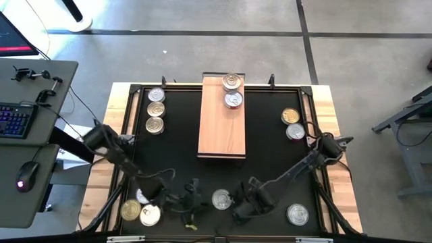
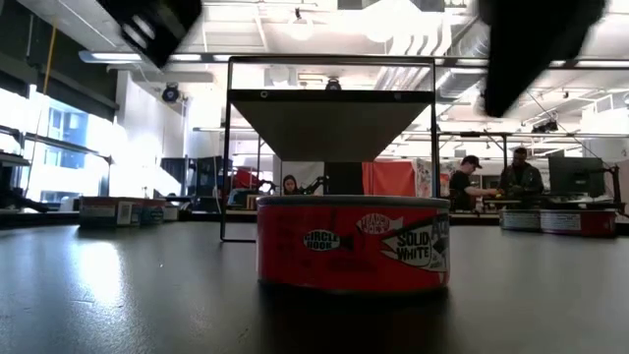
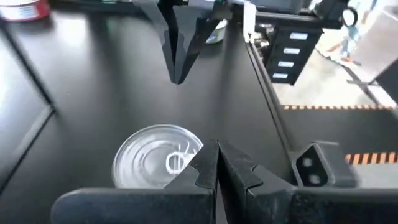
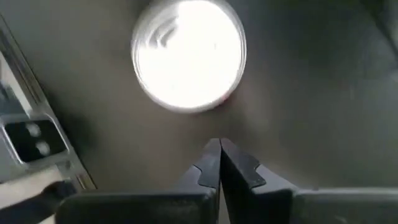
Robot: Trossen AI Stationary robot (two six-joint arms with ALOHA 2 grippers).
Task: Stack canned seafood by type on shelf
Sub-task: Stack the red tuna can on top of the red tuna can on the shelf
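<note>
The light wooden shelf (image 1: 221, 128) lies at the table's middle and carries two tins (image 1: 233, 91) at its far end. Three tins (image 1: 155, 110) stand in a row on the left, two (image 1: 293, 124) on the right. One silver-lidded tin (image 1: 221, 199) with a red label (image 2: 352, 241) sits near the front edge between both grippers. My left gripper (image 1: 192, 202) (image 3: 216, 155) is shut just left of it. My right gripper (image 1: 239, 206) (image 4: 219, 149) is shut just right of it; the tin's lid (image 4: 188, 55) (image 3: 155, 163) shows ahead of each gripper.
A cluster of tins (image 1: 140, 210) lies at the near left corner and one tin (image 1: 297, 214) at the near right. The black tabletop has a raised frame rail (image 3: 267, 93). A desk with keyboard (image 1: 17, 118) stands left of the table. People (image 2: 516, 177) work far behind.
</note>
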